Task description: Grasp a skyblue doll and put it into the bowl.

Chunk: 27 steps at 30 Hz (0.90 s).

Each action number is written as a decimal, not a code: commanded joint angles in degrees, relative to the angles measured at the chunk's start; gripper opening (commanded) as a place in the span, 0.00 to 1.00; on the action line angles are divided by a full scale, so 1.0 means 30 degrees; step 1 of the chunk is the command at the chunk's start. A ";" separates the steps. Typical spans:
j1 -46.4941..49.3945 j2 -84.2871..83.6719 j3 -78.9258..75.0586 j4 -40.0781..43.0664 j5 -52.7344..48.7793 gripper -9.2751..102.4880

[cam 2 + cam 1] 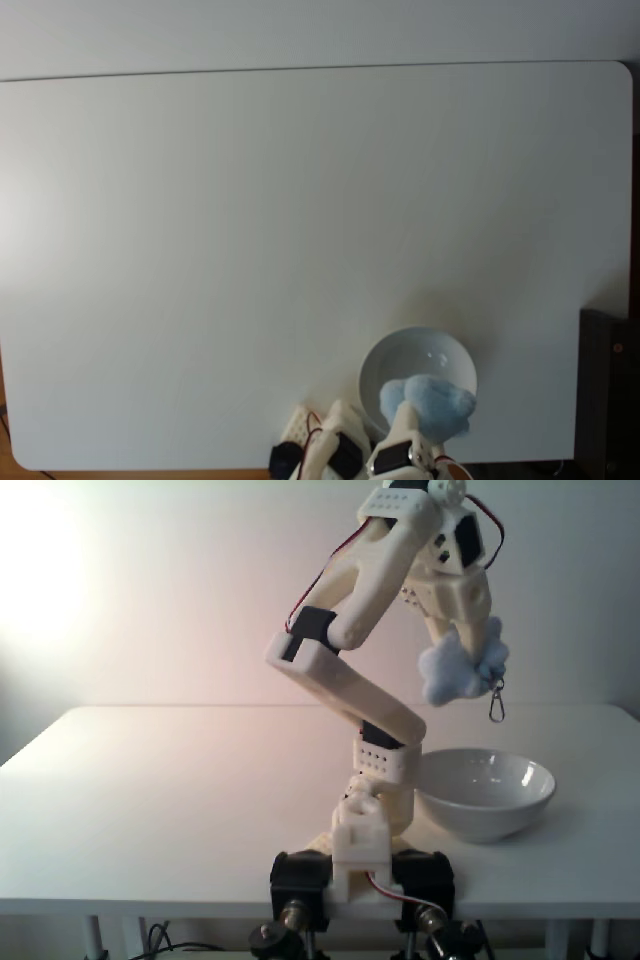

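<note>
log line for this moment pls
phase: carry | gripper: shut on skyblue doll, raised | doll: above bowl, not touching | clip: dangling | next: lower, release

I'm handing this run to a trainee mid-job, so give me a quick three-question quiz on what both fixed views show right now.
1. True or false: the skyblue doll lies on the white table.
2. Where does the doll's metal keychain clip sit? A) hanging free below the plush, above the bowl; B) resting inside the bowl; C) hooked on the bowl's rim.
3. Fill in: seen from above, the doll overlaps the bowl's ____ edge in the picture.

Key:
1. False: the tool holds it in the air.
2. A.
3. Lower.
</note>
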 commanded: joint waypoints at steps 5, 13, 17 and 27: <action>0.0293 0.0176 0.1875 0.1494 0.0088 0.08; 0.1904 0.0205 0.2871 0.1494 0.0088 0.08; 0.3076 0.0205 0.2725 0.1494 0.0088 0.08; 0.4072 0.0176 0.2754 0.1172 0.0059 0.10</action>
